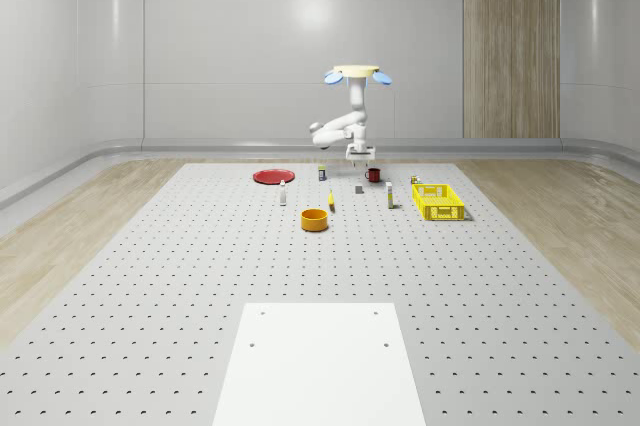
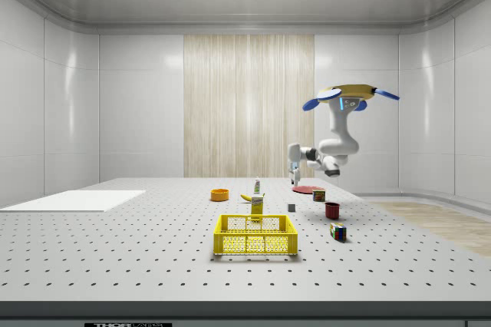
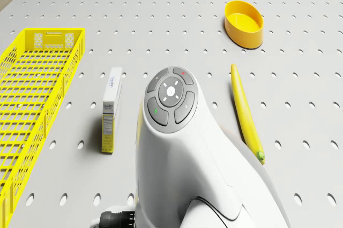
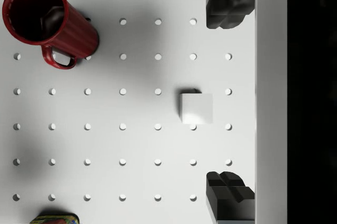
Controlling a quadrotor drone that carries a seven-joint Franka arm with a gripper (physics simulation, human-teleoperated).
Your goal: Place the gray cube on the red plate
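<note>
The gray cube (image 4: 197,108) sits on the white table (image 4: 137,145) full of little holes. In the wrist view it lies in the wide gap between the two dark fingers (image 4: 229,4), and nothing touches it. The gripper (image 4: 229,97) is wide open and holds nothing. It hangs in the air above the cube. A red mug (image 4: 43,18) stands near the cube, and a bit of a colorful can (image 4: 52,219) peeks in at the edge. The red plate (image 1: 272,176) lies flat on the table, well apart from the cube, toward the whole-scene view's left. The drone (image 1: 356,75) hovers high over the far part of the table, with its white arm (image 1: 340,128) bent down under it. A banana (image 3: 245,111), an orange bowl (image 3: 244,23), a small box (image 3: 111,109) and a yellow basket (image 3: 32,105) lie on the table too.
</note>
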